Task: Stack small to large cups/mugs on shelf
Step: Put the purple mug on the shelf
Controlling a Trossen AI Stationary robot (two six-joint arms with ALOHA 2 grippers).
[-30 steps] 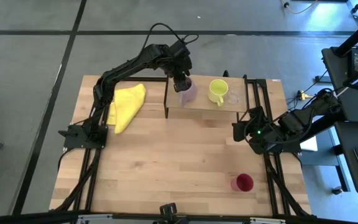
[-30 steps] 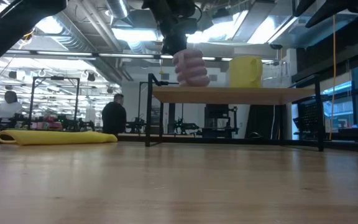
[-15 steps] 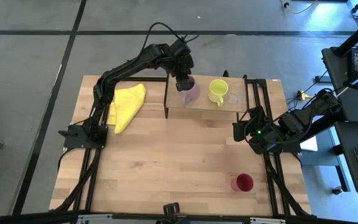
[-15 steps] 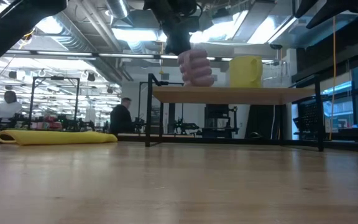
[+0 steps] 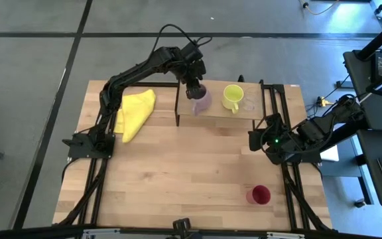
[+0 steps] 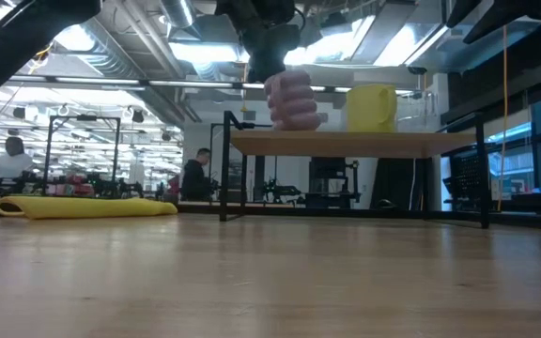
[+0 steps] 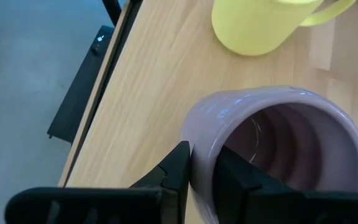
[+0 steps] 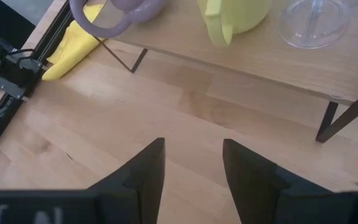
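Note:
My left gripper point(image 5: 195, 89) is shut on the lilac mug point(image 5: 201, 100) over the left part of the light-wood shelf point(image 5: 217, 117). The yellow-green mug point(image 5: 231, 97) stands on the shelf to the lilac mug's right. The tiny clear glass point(image 5: 248, 103) stands just beyond it. The dark red cup point(image 5: 259, 194) stands on the table near the front right. My right gripper point(image 8: 191, 162) is open and empty by the table's right edge, in front of the shelf. My left gripper holds the lilac mug by its rim point(image 7: 199, 144), one finger point(image 7: 178, 167) outside the wall and one finger point(image 7: 235, 175) inside. The fingers come from above, pointing down. The mug is open end up, its bottom point(image 6: 294, 127) at the shelf top; whether it rests there I cannot tell.
A yellow cloth point(image 5: 136, 113) lies on the table left of the shelf. The shelf's thin black legs point(image 6: 224, 169) stand on the tabletop. Black frame rails point(image 5: 290, 192) run along the table's left and right edges. People show in the room behind.
My left gripper has swayed a little with the lilac mug over the shelf, toward the yellow-green mug and back again. It has stayed shut on the rim.

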